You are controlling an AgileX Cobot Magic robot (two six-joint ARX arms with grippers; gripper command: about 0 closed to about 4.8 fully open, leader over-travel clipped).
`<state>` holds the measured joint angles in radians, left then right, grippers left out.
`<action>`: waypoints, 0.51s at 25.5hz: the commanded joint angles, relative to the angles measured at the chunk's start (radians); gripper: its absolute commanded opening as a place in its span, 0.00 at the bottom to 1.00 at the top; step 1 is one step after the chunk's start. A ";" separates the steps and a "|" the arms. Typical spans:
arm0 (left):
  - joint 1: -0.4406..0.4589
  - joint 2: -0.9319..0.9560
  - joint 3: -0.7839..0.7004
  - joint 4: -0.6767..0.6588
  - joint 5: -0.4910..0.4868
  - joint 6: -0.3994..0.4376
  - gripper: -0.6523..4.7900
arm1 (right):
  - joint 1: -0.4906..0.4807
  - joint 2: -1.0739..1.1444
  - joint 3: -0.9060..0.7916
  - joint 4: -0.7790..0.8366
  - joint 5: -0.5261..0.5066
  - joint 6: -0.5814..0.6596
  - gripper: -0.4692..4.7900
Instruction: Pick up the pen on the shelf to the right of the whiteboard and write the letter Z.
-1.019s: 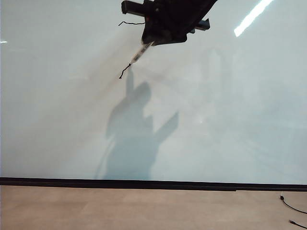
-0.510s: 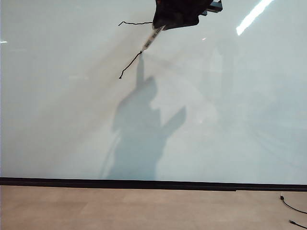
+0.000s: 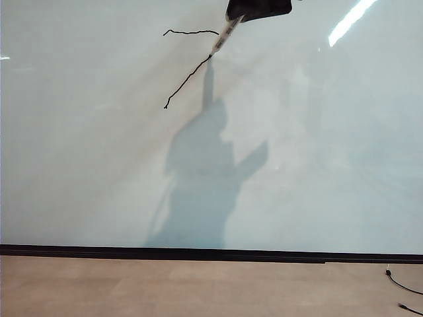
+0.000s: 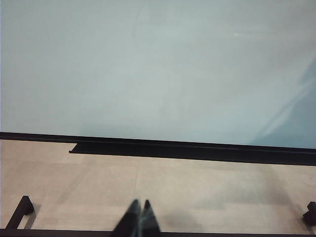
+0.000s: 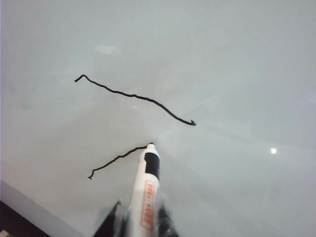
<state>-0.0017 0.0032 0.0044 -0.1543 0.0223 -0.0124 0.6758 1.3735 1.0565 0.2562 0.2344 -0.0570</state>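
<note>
Right gripper (image 5: 140, 219), mostly cropped, clamps pen (image 5: 146, 190); left gripper (image 4: 138, 217) closed.

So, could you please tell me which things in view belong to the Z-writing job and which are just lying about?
Part of the job:
- pen, held in the right gripper, tip on the board
- whiteboard
- the letter Z, unfinished: top stroke and diagonal only

Just lying about:
- left gripper, shut, over the floor
- black cable on the floor
</note>
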 commanded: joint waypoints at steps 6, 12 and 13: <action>0.000 0.000 0.002 0.005 0.000 0.005 0.11 | -0.008 -0.046 0.005 0.011 0.056 -0.029 0.08; 0.000 0.000 0.002 0.005 0.000 0.005 0.11 | -0.015 -0.074 0.005 0.006 0.062 -0.045 0.08; 0.000 0.000 0.002 0.005 0.000 0.005 0.11 | -0.015 -0.077 0.005 0.004 0.062 -0.045 0.08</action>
<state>-0.0017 0.0032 0.0044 -0.1547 0.0223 -0.0124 0.6632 1.3037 1.0565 0.2413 0.2710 -0.0963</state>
